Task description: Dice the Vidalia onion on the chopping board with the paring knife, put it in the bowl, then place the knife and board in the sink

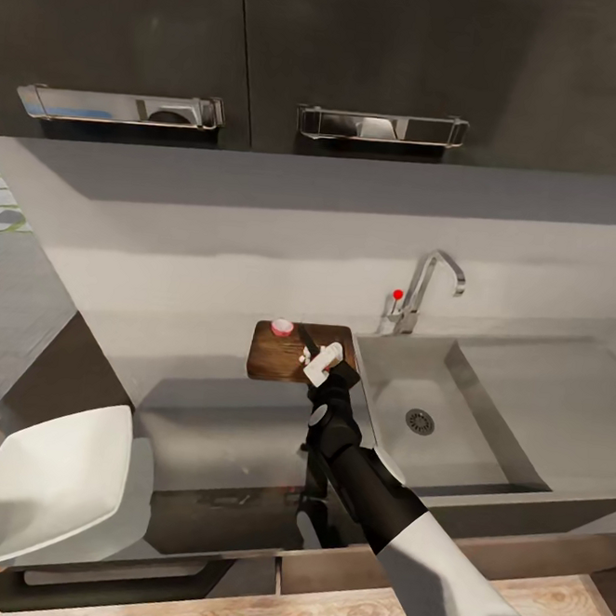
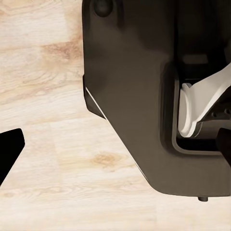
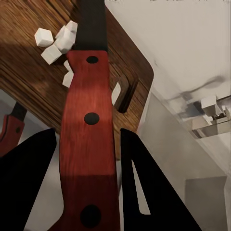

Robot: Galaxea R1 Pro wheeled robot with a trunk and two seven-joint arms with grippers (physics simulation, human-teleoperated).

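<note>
Head view: my right claw sits over the chopping board on the bench, just beside the sink. A pinkish piece of Vidalia onion rests at the board's far edge; small white bits lie near the claw. The white bowl stands at near left, well apart from the board. Left wrist view: light wood floor and the robot's dark base; I cannot tell how the left claw stands. Right wrist view: right claw pinching the paring knife, whose handle reads red-brown here, dark blade pointing over the board among white diced cubes.
</note>
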